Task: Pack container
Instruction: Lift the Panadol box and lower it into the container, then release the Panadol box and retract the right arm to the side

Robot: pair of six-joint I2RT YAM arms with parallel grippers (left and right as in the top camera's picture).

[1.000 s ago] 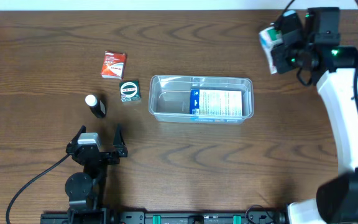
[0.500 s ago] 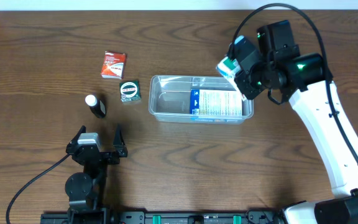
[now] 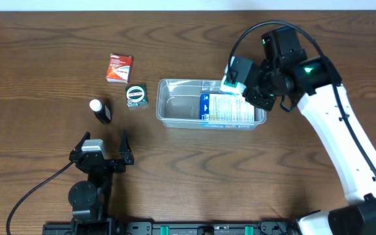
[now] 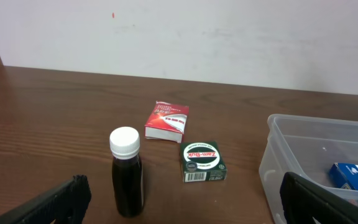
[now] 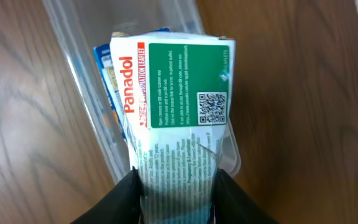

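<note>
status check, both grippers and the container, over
left gripper open, empty. right gripper shut on green-and-white Panadol carton, over end of clear plastic rectangular container. blue-and-white box already inside; nothing seen blocking.

red box (image 3: 119, 68) | green Zam-Buk box (image 3: 136, 95) near it | white-capped dark bottle (image 3: 100, 111) upright | wooden table (image 3: 240, 176)

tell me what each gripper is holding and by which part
The right gripper grips the green-and-white rectangular Panadol box by one end, fingers on opposite sides. The left gripper is open and empty.
</note>
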